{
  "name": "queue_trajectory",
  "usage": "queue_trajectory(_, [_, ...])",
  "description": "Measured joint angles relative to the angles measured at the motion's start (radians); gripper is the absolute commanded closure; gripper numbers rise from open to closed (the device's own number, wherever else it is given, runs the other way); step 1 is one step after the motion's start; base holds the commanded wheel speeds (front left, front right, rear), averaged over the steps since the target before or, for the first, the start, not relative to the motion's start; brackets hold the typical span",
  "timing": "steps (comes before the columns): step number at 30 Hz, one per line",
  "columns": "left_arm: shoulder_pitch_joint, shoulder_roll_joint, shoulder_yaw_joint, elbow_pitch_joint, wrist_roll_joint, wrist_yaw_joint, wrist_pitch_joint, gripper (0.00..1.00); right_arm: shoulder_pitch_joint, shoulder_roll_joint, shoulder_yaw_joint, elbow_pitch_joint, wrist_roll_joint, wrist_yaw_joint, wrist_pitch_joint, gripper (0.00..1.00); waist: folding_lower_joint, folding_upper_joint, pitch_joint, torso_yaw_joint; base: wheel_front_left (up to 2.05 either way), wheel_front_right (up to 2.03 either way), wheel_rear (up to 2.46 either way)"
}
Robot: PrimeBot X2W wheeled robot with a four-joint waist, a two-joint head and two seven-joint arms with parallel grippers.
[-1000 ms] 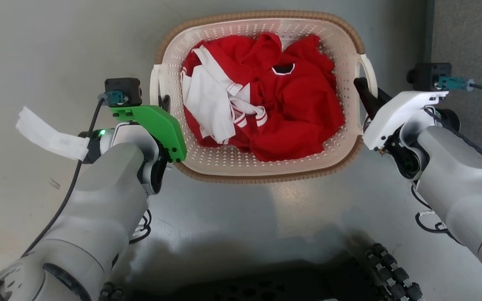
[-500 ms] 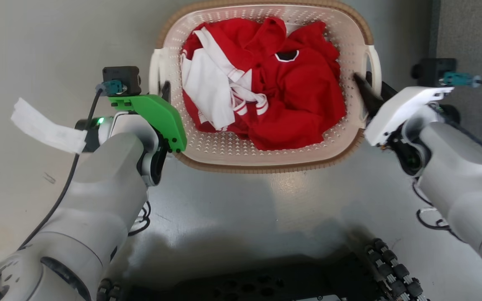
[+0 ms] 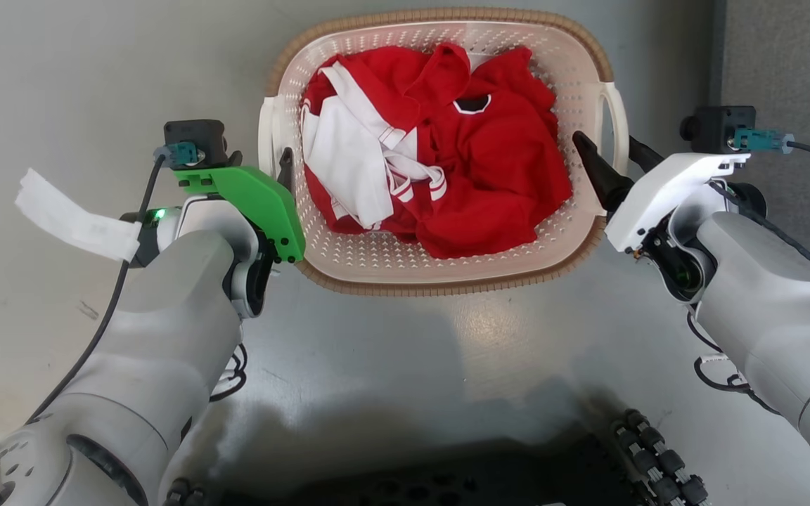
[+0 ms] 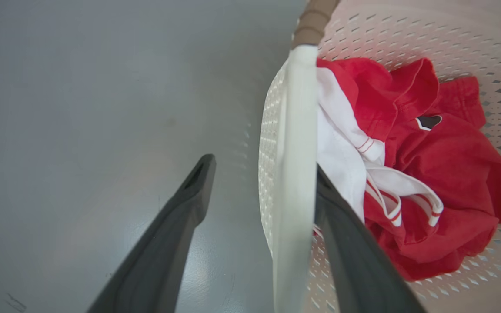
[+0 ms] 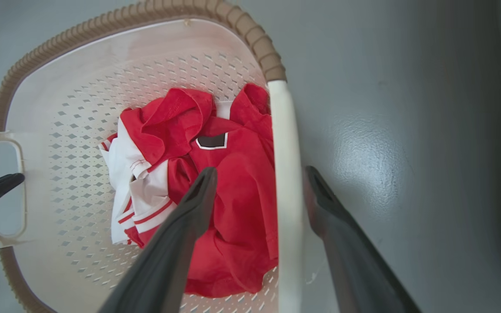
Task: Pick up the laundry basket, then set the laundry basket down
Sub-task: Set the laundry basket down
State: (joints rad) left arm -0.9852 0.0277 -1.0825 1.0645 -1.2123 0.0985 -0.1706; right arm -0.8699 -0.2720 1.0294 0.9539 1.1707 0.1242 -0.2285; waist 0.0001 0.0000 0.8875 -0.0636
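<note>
On the left, a white strip (image 3: 74,221) sticks out from the left arm. The left gripper (image 4: 263,167) is open wide, with the basket's left handle (image 4: 294,174) between its two fingers. One finger is outside, away from the handle. The other finger is inside the basket, right up against the handle. It is not squeezing anything. The laundry basket (image 3: 447,288) sits on the grey floor (image 3: 447,365) in the middle, between the two arms. Red and white clothes (image 3: 489,176) lie bunched up in it. On the right, the right gripper (image 3: 605,140) is open too, with the right handle (image 5: 285,174) between its fingers. Its outside finger is just beside the handle, and its inside finger hangs over the clothes. It holds nothing.
</note>
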Motion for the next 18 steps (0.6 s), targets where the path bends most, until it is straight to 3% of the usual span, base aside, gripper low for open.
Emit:
queue_trajectory(12, [0.043,0.0,0.022,0.023,-0.029,-0.003,-0.049,0.0,0.004,0.001,0.003,0.031,0.021,0.0,-0.009,0.0,0.0,0.0,-0.088,-0.006,0.0,0.0,0.0])
queue_trajectory(18, [0.063,0.0,0.036,0.023,-0.054,-0.038,-0.061,0.0,0.032,0.001,0.003,0.031,0.034,0.0,-0.01,0.0,-0.0001,0.0,-0.156,-0.008,0.0,0.0,0.0])
